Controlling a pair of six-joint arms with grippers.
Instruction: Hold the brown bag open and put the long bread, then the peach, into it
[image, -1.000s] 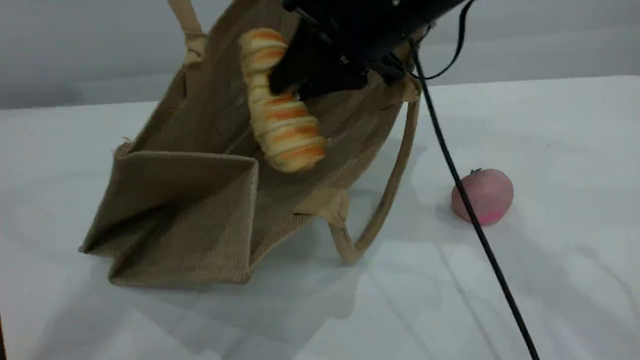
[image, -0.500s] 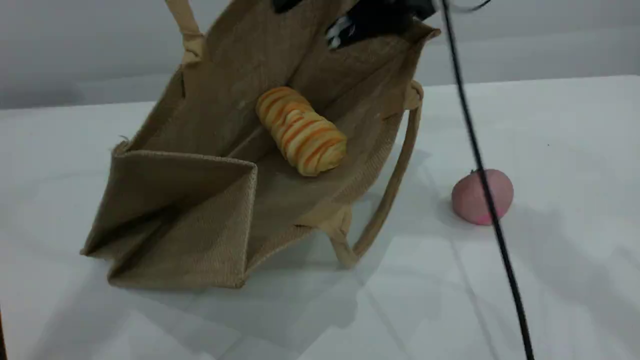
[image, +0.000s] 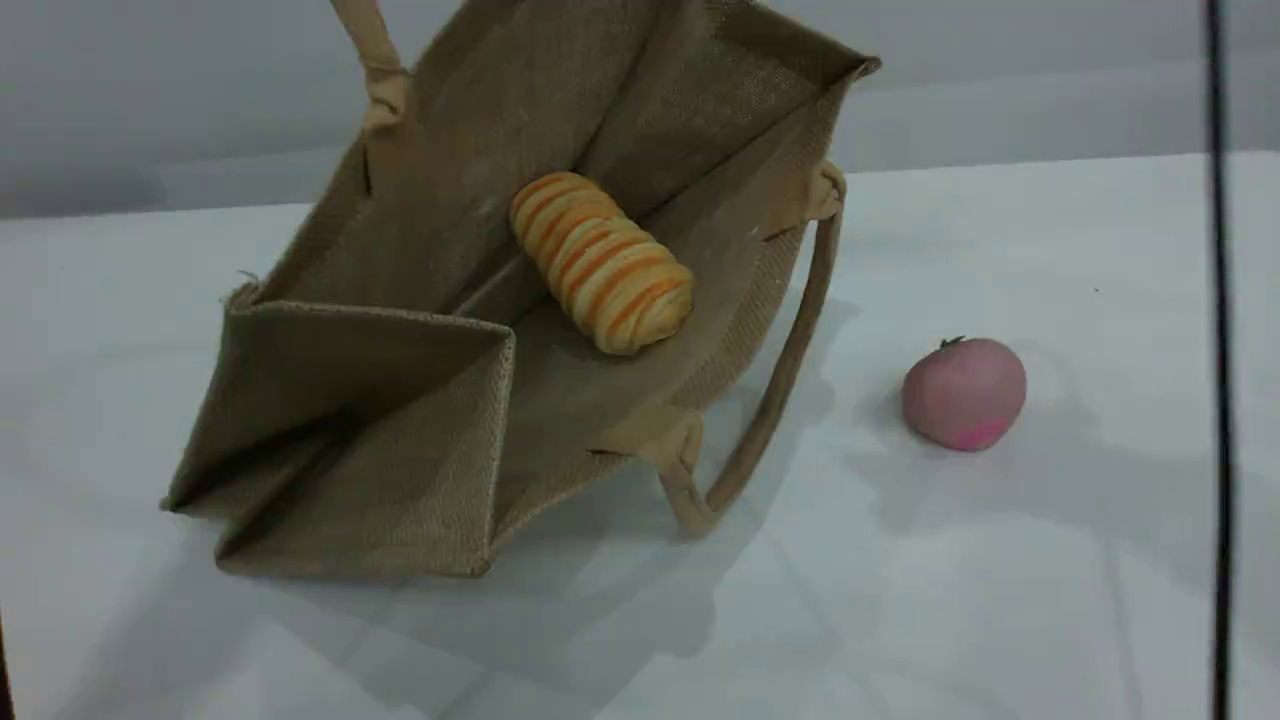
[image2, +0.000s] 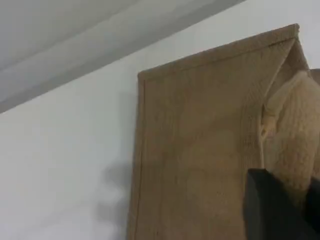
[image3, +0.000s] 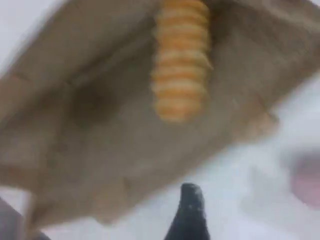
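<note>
We count one brown bag (image: 400, 440), one long bread (image: 600, 262), one peach (image: 963, 393), two loop handles and one black cable (image: 1218, 400). The bag lies tipped at the left of the table (image: 1000, 600), its mouth open toward the near right. The bread rests inside it on the lower wall. The peach sits on the table, well to the right of the bag.

The near handle (image: 772, 375) droops to the table, while the far handle (image: 372, 50) rises and is cut off by the top edge. In the left wrist view, the left gripper (image2: 280, 210) is clamped on that beige handle.

The right wrist view is blurred. Only one fingertip of the right gripper (image3: 190, 215) shows, above the bag, and we cannot tell how wide it stands.
</note>
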